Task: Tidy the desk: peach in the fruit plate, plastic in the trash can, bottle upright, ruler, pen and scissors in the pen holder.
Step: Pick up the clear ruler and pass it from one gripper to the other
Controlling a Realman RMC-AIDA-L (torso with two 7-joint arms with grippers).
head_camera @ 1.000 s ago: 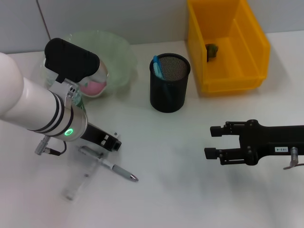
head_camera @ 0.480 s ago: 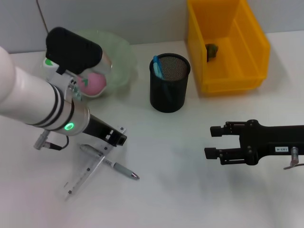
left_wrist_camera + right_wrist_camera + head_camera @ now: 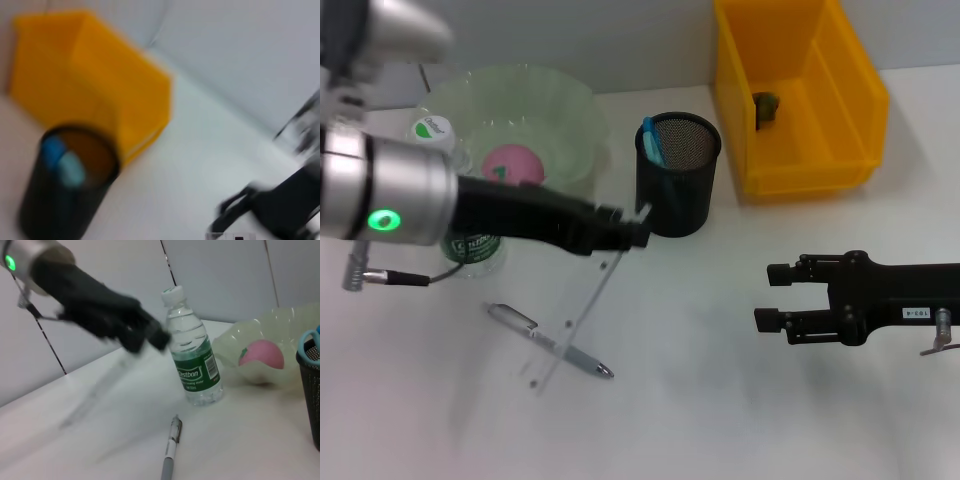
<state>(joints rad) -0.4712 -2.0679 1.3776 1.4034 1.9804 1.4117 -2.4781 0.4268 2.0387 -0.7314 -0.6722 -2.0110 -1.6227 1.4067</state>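
Ruler (image 3: pixel 582 318) of clear plastic, flat on the counter (image 3: pixel 700 400) a second ago, now hangs tilted with its top end clamped in the left gripper's (image 3: pixel 638 232) fingers, right beside the black mesh pen holder (image 3: pixel 677 174). Beneath it the grey pen (image 3: pixel 550 343) lies on the counter, left of the holder; the bottle (image 3: pixel 192 357) stands upright nearer the ribbed green plate (image 3: pixel 555 110) holding the pink peach (image 3: pixel 514 165). Right gripper (image 3: pixel 775 297) hovers below the yellow bin (image 3: pixel 798 95), fingers apart.

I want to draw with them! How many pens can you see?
1: a grey pen lying on the white table, under the clear ruler. The pen holder might hide more.
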